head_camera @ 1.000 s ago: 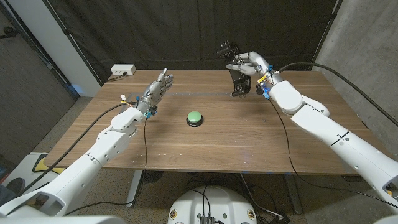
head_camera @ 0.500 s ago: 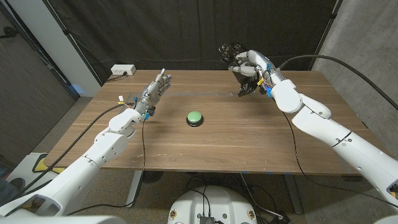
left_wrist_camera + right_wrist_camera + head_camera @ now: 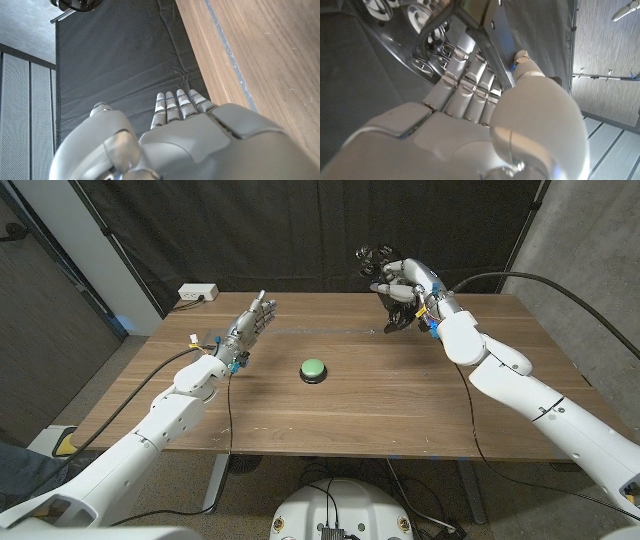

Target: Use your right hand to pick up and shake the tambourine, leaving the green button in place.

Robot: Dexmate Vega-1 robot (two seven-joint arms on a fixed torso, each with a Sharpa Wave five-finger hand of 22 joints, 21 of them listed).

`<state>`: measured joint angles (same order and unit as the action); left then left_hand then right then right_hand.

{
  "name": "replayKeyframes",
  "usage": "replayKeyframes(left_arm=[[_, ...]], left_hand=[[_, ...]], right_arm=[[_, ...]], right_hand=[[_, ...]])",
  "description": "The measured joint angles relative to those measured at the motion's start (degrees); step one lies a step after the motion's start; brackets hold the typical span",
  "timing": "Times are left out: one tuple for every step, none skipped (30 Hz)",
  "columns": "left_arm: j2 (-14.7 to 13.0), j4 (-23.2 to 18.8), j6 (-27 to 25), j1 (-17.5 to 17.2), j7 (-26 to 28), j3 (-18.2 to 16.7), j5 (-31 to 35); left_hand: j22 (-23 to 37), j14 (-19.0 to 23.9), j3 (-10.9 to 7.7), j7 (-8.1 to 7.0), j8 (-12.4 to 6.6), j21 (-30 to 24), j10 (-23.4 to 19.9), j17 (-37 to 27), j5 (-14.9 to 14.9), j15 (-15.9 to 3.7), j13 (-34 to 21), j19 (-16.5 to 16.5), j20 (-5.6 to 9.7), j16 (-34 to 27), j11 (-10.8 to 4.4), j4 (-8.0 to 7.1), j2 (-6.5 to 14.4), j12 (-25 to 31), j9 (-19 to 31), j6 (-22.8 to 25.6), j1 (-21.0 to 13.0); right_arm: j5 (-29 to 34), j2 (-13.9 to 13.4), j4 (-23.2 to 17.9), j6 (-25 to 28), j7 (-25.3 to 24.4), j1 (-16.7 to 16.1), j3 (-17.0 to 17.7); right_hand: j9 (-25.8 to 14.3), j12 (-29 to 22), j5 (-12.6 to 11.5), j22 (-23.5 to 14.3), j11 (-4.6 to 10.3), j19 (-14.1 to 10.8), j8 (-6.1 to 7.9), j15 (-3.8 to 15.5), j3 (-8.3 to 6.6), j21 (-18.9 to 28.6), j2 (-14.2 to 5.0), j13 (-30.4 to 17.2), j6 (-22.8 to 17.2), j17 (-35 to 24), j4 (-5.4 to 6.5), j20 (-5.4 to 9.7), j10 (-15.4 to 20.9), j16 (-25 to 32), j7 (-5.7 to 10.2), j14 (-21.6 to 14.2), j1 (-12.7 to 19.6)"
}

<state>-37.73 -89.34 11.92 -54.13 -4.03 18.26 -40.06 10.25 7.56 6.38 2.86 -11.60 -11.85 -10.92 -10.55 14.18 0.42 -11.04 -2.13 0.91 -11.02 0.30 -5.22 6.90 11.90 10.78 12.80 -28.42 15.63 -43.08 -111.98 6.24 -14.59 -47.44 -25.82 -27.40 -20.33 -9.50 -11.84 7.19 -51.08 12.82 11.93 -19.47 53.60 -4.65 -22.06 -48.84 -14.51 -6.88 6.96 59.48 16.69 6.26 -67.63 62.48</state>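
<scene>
My right hand [image 3: 405, 283] grips a black tambourine [image 3: 383, 285] with metal jingles and holds it in the air over the table's far right part. In the right wrist view the fingers [image 3: 470, 80] curl round the tambourine's frame [image 3: 440, 27], with jingles showing beyond them. The green button [image 3: 314, 369] on its black base sits on the table's middle, well left of and nearer than the tambourine. My left hand [image 3: 252, 325] hovers at the far left with fingers straight and nothing in it; its fingers [image 3: 177, 105] point past the table's far edge.
The wooden table [image 3: 340, 415] has a black curtain behind it. A white power strip [image 3: 197, 293] lies at the far left corner. A cable runs along each arm.
My right hand has lifted and turned the tambourine, carrying it slightly up and right. The left hand and the green button have kept their places.
</scene>
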Motion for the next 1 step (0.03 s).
replayKeyframes(left_arm=[[0.1,0.1,0.0,0.0,0.0,0.0,0.0]], left_hand=[[0.0,0.0,0.0,0.0,0.0,0.0,0.0,0.0,0.0,0.0,0.0,0.0,0.0,0.0,0.0,0.0,0.0,0.0,0.0,0.0,0.0]], right_arm=[[0.0,0.2,0.3,-0.1,-0.1,0.1,0.0]], right_hand=[[0.0,0.0,0.0,0.1,0.0,0.3,0.0,0.0,0.0,0.0,0.0,0.0,0.0,0.0,0.0,-0.12,0.0,-0.2,0.0,0.0,0.0]])
